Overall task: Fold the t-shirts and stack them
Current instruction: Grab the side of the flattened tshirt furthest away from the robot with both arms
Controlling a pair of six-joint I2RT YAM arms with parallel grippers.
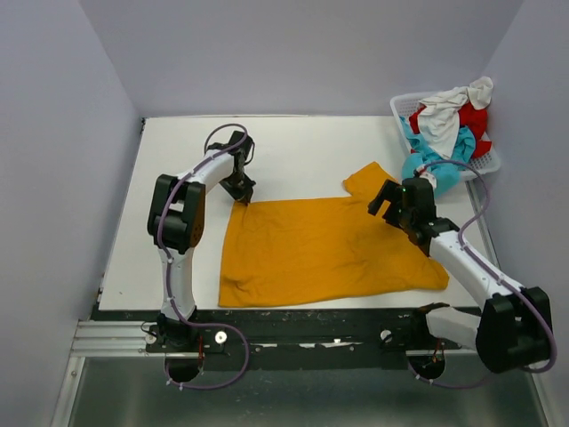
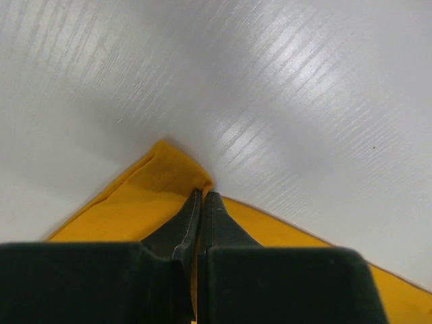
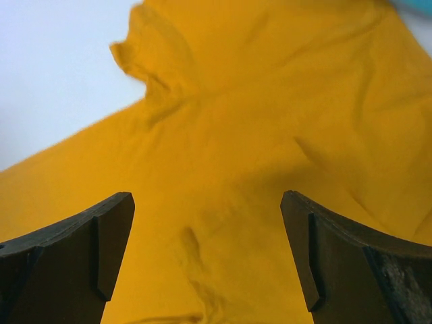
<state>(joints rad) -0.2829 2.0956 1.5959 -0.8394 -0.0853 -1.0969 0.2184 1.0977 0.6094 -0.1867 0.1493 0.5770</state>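
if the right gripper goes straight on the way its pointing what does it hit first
The mustard-orange t-shirt. The right gripper is open and aimed at the cloth, which fills the view between its fingers, with nothing else in the way. How near the cloth is cannot be told.

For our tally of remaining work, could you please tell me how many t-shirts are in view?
4: orange shirt spread on the table; white shirt, red shirt and turquoise shirt heaped in the basket, which may hide more.
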